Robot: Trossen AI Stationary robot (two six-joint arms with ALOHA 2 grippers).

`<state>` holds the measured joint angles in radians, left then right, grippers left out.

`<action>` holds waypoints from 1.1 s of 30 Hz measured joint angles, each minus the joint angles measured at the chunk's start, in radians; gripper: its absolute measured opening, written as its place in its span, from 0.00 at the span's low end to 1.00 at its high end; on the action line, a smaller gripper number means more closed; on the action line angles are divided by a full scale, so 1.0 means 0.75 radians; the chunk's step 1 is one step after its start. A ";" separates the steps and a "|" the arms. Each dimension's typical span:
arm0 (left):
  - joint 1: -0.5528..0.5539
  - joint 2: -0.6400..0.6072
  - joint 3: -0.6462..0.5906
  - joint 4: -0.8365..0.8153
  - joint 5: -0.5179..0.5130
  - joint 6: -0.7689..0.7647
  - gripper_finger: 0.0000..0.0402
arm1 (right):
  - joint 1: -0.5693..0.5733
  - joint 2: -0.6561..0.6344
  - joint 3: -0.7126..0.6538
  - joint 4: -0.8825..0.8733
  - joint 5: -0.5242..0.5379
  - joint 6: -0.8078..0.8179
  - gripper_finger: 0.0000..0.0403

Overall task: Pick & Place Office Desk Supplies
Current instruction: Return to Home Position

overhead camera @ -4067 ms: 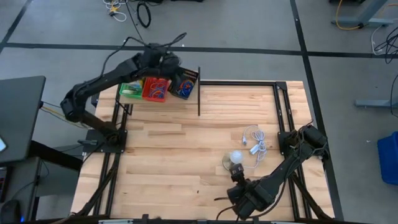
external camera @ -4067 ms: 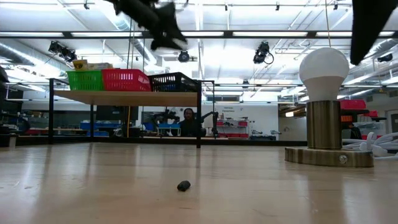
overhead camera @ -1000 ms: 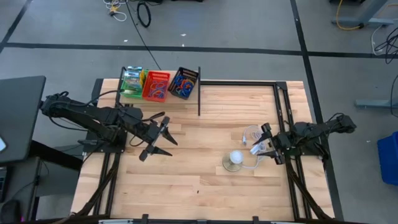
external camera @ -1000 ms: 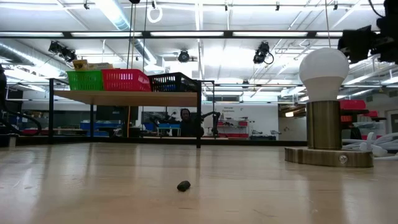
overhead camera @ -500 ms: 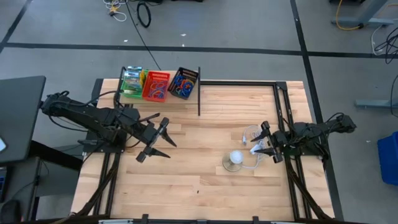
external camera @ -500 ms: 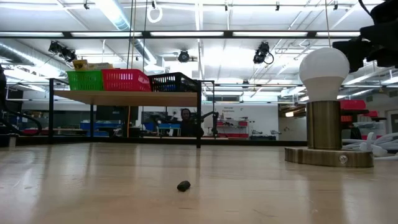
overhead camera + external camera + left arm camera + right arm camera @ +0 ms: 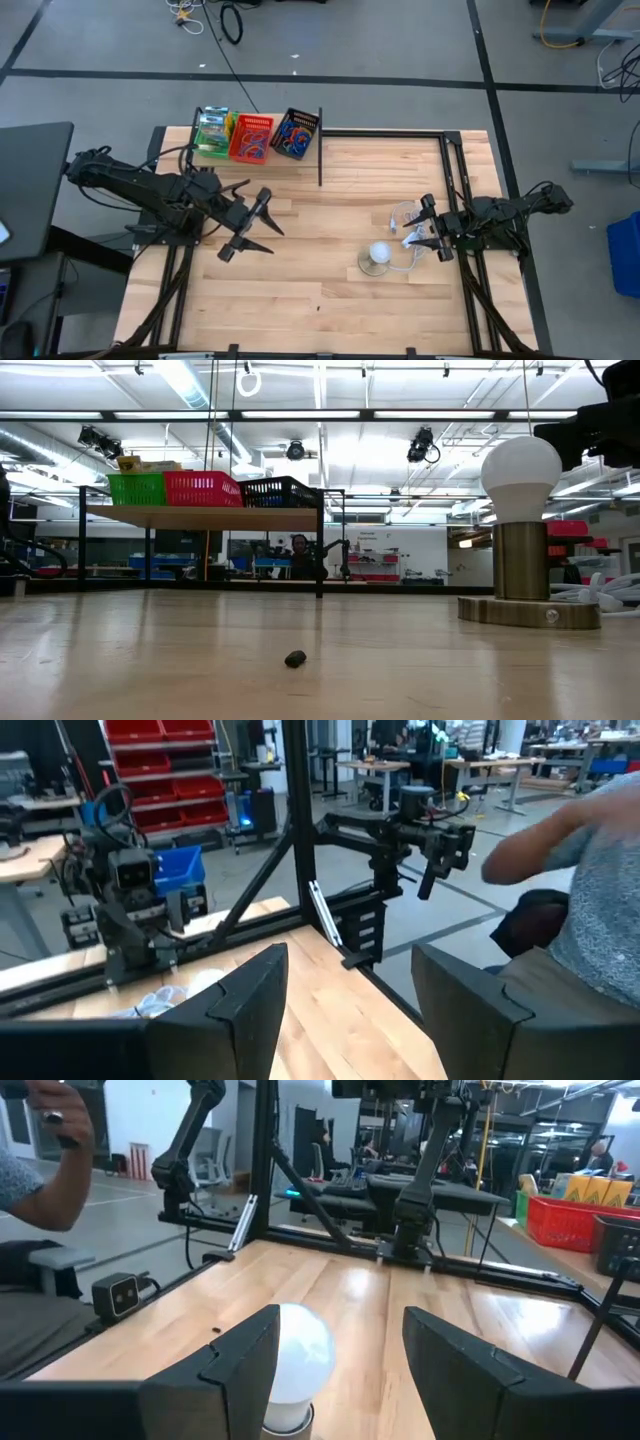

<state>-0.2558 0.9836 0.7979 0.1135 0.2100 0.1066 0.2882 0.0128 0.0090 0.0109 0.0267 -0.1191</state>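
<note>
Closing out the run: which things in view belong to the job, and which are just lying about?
Job: packets in green basket, loops in red basket, blue loops in black basket.
Lying about: ball lamp, white cord, dark speck.

No writing can be read in any view.
The printed packets in the green basket, upper left of the high view, carry print too small to make out; the wall lettering at the low view's centre is equally illegible.
</note>
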 joint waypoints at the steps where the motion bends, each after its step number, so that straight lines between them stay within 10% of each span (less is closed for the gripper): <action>1: 0.000 0.000 0.000 0.011 0.000 0.006 0.55 | 0.000 0.000 0.000 0.000 0.000 0.000 0.55; 18: -0.016 -0.280 -0.036 -0.318 -0.228 0.055 0.54 | 0.000 0.001 -0.001 -0.001 0.002 -0.002 0.55; 33: -0.017 -0.698 -0.635 0.170 -0.349 -0.110 0.54 | 0.000 0.001 -0.001 -0.001 0.002 -0.002 0.55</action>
<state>-0.2685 0.4605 0.3217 0.2412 -0.0518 0.0241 0.2882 0.0132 0.0086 0.0105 0.0282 -0.1204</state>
